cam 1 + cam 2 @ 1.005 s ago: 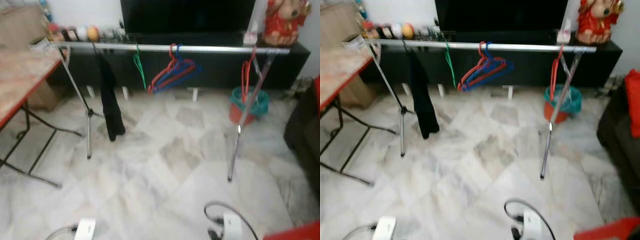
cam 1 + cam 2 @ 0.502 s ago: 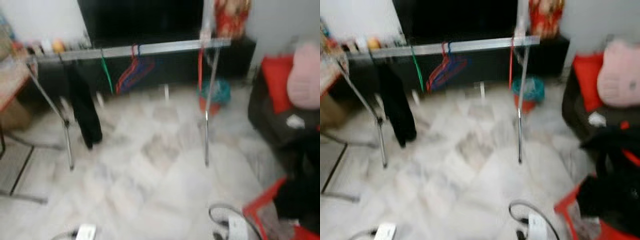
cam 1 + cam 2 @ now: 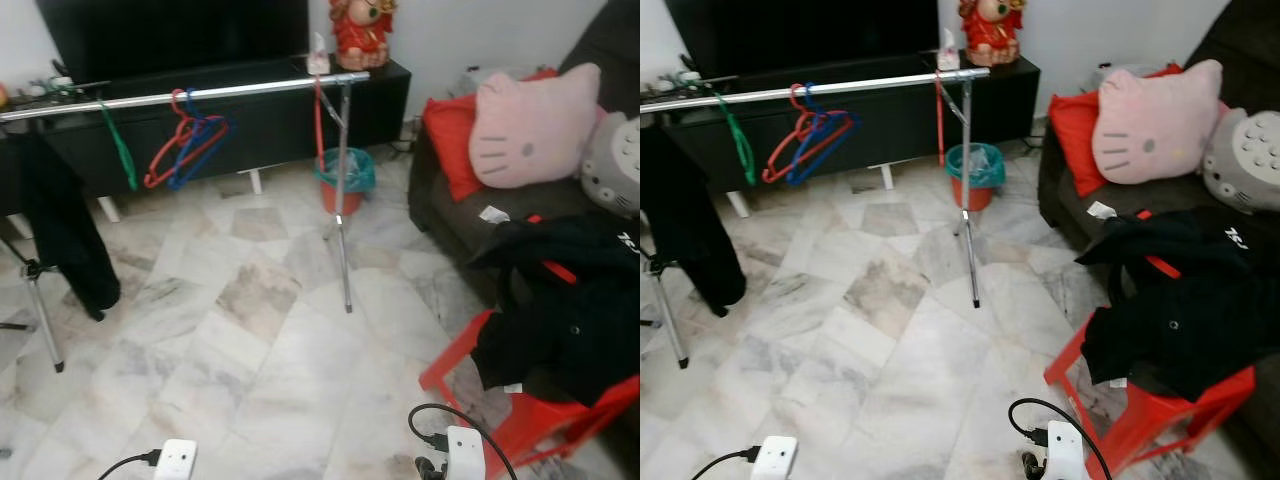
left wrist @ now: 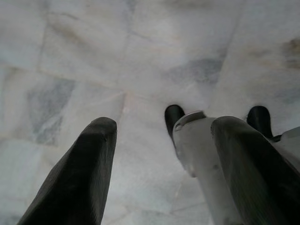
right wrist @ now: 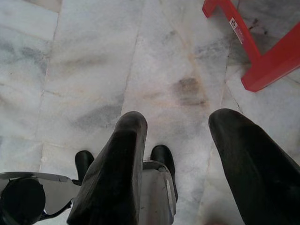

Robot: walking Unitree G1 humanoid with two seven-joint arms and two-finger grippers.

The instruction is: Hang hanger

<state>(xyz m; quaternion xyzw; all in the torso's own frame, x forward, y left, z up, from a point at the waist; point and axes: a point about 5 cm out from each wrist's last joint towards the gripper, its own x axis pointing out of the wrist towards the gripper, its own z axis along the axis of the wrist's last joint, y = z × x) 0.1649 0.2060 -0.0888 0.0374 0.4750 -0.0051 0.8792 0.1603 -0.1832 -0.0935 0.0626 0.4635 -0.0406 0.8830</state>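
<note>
On marble floor (image 3: 260,350), clothes rail (image 3: 200,93) with hangers (image 3: 185,150), sofa (image 3: 450,215)

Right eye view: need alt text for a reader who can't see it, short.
A silver clothes rail on a marble floor holds a green hanger, a cluster of red and blue hangers, a lone red hanger and a black garment. At right, black clothing is heaped on a red stool beside a dark sofa with a pink cat cushion.
</note>
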